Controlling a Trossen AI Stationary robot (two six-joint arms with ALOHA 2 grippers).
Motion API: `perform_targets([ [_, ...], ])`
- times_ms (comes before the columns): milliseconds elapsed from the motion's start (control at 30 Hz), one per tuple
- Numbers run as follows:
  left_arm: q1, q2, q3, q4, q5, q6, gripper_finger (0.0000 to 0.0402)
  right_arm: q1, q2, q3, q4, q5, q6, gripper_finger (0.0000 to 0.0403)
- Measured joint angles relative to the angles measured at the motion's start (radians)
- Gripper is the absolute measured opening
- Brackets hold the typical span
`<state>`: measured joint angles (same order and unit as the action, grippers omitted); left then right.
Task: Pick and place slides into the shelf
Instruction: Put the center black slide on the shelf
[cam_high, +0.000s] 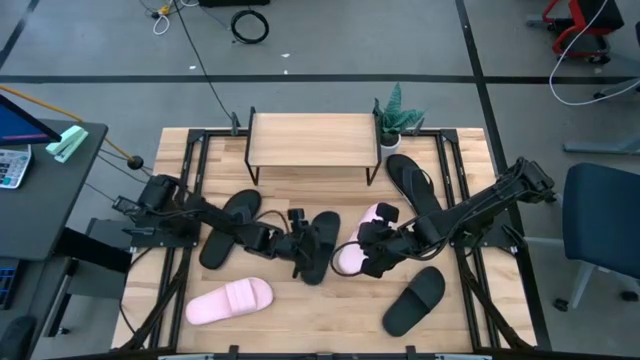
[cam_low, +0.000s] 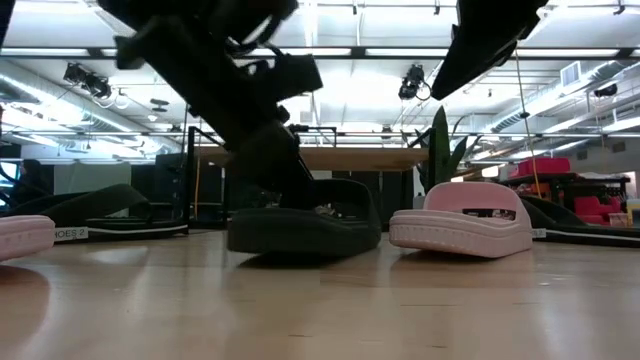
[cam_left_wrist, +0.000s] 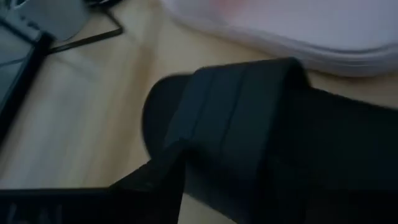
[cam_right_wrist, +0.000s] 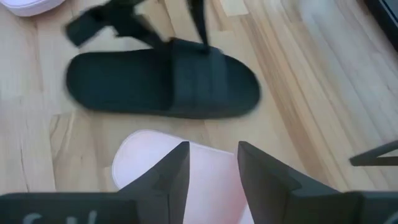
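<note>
Shelf (cam_high: 314, 139) top bare, slides (cam_high: 318, 245) on table (cam_high: 330, 310)

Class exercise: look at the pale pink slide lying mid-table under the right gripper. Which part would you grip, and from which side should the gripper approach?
Grip the pink slide by its wide strap, coming down from above. It lies sole-down, and the low view shows the strap arching above the footbed, giving open fingers an edge to straddle. The right gripper already hovers open over it.

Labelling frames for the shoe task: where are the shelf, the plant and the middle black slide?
shelf (cam_high: 313, 138): high view, bare top board.
plant (cam_high: 397, 112): high view, green leaves.
middle black slide (cam_high: 320, 243): high view, its wide band.
</note>
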<state>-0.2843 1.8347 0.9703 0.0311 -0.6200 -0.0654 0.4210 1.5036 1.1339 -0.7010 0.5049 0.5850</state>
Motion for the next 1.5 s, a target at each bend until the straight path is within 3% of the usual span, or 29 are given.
perform_targets([
  [100, 0.017, 0.000, 0.000, 0.000, -0.004, 0.007, 0.0127, 0.000, 0.000, 0.000, -0.001, -0.003, 0.000, 0.0142],
  [233, 0.007, -0.016, 0.000, 0.000, -0.016, 0.083, 0.0025, 0.000, 0.000, 0.000, -0.001, -0.006, 0.000, 0.0142],
  [267, 0.000, -0.028, 0.000, -0.012, -0.025, 0.097, 0.0017, 0.000, 0.000, 0.000, -0.001, -0.006, 0.000, 0.0142],
  [367, -0.026, -0.082, 0.015, -0.058, -0.068, 0.106, 0.0018, 0.000, 0.000, 0.000, -0.005, -0.006, 0.000, 0.0142],
  [533, -0.070, -0.236, 0.131, -0.374, -0.143, -0.007, 0.0012, 0.000, 0.000, 0.000, -0.010, -0.006, 0.000, 0.0142],
  [667, -0.090, -0.335, 0.260, -0.647, -0.330, -0.054, 0.0017, 0.000, 0.000, 0.000, -0.009, -0.006, -0.001, 0.0142],
  [767, -0.058, -0.390, 0.326, -0.751, -0.438, -0.046, 0.0018, 0.000, 0.000, 0.000, -0.009, -0.006, -0.002, 0.0142],
  [933, 0.097, -0.453, 0.350, -0.823, -0.445, -0.024, 0.0012, 0.000, 0.000, 0.000, -0.008, -0.006, -0.001, 0.0142],
  [1167, 0.397, -0.463, 0.278, -0.737, -0.414, 0.198, 0.0012, 0.000, 0.000, 0.000, -0.009, -0.006, -0.001, 0.0142],
  [1367, 0.628, -0.463, 0.138, -0.360, -0.151, 0.529, 0.0012, 0.000, 0.000, 0.000, -0.008, -0.006, -0.001, 0.0142],
  [1500, 0.712, -0.463, 0.074, -0.284, -0.130, 0.547, 0.0012, 0.000, 0.000, 0.000, -0.008, -0.006, 0.006, 0.0142],
])
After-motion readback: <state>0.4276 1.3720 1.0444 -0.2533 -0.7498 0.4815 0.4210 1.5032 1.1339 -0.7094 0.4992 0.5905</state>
